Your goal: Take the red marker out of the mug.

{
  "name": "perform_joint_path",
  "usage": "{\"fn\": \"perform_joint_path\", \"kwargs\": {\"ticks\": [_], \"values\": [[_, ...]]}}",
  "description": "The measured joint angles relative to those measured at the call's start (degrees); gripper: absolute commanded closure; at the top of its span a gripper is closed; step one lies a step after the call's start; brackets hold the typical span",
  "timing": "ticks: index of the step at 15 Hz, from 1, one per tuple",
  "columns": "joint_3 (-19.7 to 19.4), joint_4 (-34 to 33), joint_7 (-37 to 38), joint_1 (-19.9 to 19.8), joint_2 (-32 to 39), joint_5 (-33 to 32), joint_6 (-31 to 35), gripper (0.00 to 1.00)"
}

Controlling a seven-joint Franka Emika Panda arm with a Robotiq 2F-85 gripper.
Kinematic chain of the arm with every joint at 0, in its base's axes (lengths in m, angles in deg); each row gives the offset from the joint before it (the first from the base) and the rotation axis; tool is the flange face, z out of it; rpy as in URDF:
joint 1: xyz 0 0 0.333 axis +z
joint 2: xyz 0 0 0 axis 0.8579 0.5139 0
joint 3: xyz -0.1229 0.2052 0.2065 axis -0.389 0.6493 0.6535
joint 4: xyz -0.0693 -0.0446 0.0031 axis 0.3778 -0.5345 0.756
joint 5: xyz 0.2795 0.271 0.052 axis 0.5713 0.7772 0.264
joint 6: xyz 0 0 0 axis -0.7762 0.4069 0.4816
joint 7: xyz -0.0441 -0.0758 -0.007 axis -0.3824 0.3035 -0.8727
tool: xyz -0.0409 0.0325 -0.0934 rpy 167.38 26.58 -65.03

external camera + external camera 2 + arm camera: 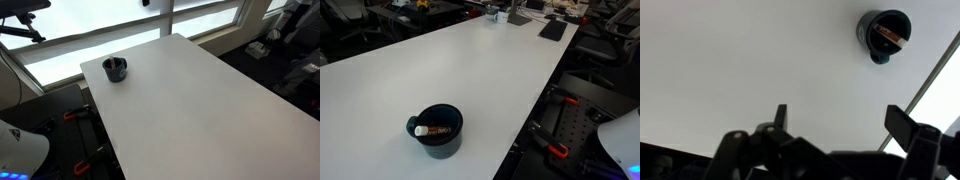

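The dark blue-black mug stands on the white table near its corner; it shows in both exterior views and at the top right of the wrist view. The red marker lies inside the mug, its white end against the rim; it also shows in the wrist view. My gripper is open and empty, high above the table and well away from the mug. The gripper's fingers are out of the first exterior view.
The white table is large; its edge runs close to the mug. Dark items lie at the table's far end. Black and orange clamps sit on a black plate beside the table. Windows stand behind.
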Motion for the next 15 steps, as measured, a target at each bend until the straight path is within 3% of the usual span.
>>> {"fn": "perform_joint_path", "kwargs": {"ticks": [4,11,15], "values": [[0.4,5.9,-10.0,2.6,1.7,-0.2,3.7,0.00],[-0.1,6.2,-9.8,3.0,2.2,-0.2,4.2,0.00],[0.5,7.3,-7.5,3.0,4.5,-0.4,11.8,0.00]]}}
